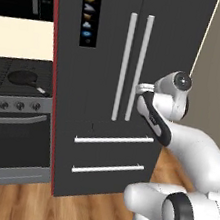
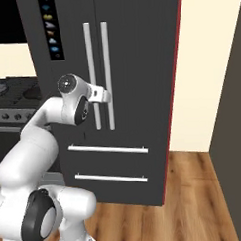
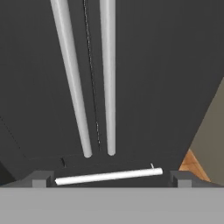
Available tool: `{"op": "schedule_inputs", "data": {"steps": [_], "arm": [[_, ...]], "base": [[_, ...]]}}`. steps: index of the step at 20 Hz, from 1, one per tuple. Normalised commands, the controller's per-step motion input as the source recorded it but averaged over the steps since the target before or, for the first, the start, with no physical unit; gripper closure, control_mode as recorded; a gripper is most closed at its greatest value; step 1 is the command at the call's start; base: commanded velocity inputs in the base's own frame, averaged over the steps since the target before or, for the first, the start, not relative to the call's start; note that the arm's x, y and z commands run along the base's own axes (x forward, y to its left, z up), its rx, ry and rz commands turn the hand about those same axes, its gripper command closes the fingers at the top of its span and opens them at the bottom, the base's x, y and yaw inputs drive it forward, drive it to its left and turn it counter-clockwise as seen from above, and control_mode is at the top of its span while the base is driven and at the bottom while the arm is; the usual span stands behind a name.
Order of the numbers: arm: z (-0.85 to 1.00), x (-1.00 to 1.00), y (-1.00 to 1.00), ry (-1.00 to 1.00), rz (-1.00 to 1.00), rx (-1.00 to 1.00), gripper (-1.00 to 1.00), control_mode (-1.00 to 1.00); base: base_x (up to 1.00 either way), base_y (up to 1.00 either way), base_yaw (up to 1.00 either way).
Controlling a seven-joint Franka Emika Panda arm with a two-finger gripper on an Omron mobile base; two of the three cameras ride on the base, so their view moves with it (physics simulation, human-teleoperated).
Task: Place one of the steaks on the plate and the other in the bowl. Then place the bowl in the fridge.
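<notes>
While the arm rises from the lower right of the left base view, its gripper [image 1: 142, 89] sits right at the right-hand vertical silver bar handle [image 1: 138, 66] of the tall dark grey fridge [image 1: 106, 55]; whether it touches the bar cannot be told from here. Both doors look shut, the two bars running side by side down the middle, two lower drawers with horizontal silver pulls [image 1: 113, 139] beneath. A strip of coloured icons [image 1: 89, 12] runs down the left door. Left of the fridge stands a black oven with knobs [image 1: 12, 131], a dark frying pan [image 1: 23, 78] on its top.

Over in the right base view, the same fridge [image 2: 136, 92] fills the centre, and this side adds a cream wall to the right and the wooden floor [image 2: 195, 198]. The gripper [image 2: 105, 96] reaches the bars at mid-height, close by the right one [image 2: 107, 73].

Now the hand view: two small dark finger tips [image 3: 40, 178] stand far apart at the bottom corners, jaws spread wide and holding nothing. Between them, both bars end just above the upper drawer pull [image 3: 108, 176], and the door seam shows clearly.
</notes>
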Motion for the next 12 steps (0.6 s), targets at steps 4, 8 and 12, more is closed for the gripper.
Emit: {"op": "schedule_inputs", "data": {"steps": [4, 8, 12], "arm": [[0.02, 0.38, -0.01, -0.02, 0.03, 0.03, -1.00, -1.00], [0.10, 0.40, -0.05, 0.01, 0.00, 0.02, -1.00, -1.00], [0.28, 0.54, 0.00, 0.08, 0.00, 0.00, -1.00, -1.00]], "base": [[0.00, 0.00, 0.00], [0.00, 0.00, 0.00], [0.00, 0.00, 0.00]]}}
